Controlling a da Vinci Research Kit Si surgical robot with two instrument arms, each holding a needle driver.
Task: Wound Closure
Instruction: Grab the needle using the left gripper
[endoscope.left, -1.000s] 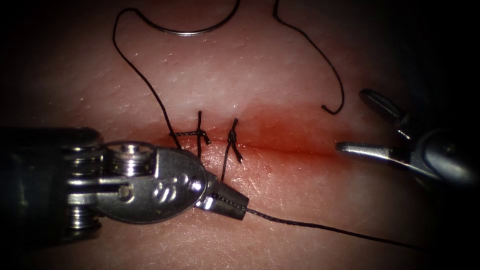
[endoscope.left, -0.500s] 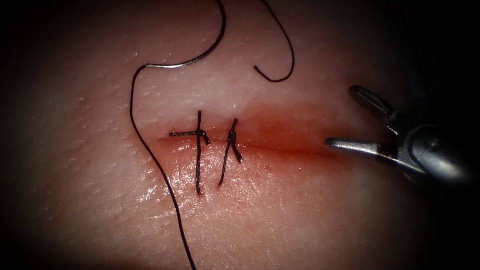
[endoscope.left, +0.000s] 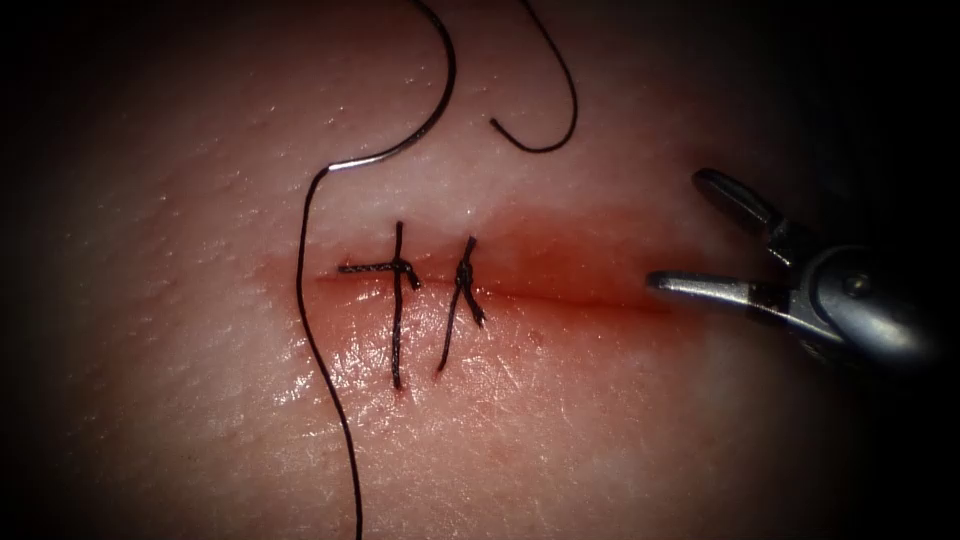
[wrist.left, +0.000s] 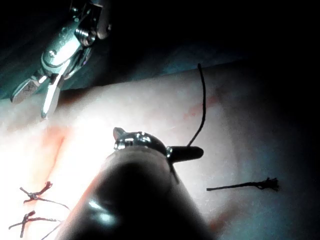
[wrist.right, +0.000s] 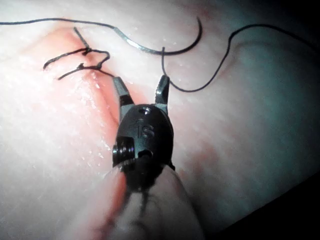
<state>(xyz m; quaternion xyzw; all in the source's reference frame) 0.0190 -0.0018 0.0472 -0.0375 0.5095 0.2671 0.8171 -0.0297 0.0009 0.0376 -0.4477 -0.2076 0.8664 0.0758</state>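
Needle (endoscope.left: 425, 115) lies free on the tissue (endoscope.left: 600, 420) above the cut (endoscope.left: 560, 292), beside 2 knotted stitches (endoscope.left: 400, 270). Left tool (wrist.left: 187, 153) grips the thread (wrist.left: 201, 105); right tool (endoscope.left: 705, 235) hovers with jaws spread, holding nothing.

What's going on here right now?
Two knotted stitches cross the cut in the tissue. The needle lies free on the tissue above the cut, thread trailing down. The right end effector is open at the cut's right end, holding nothing. The left end effector grips thread.
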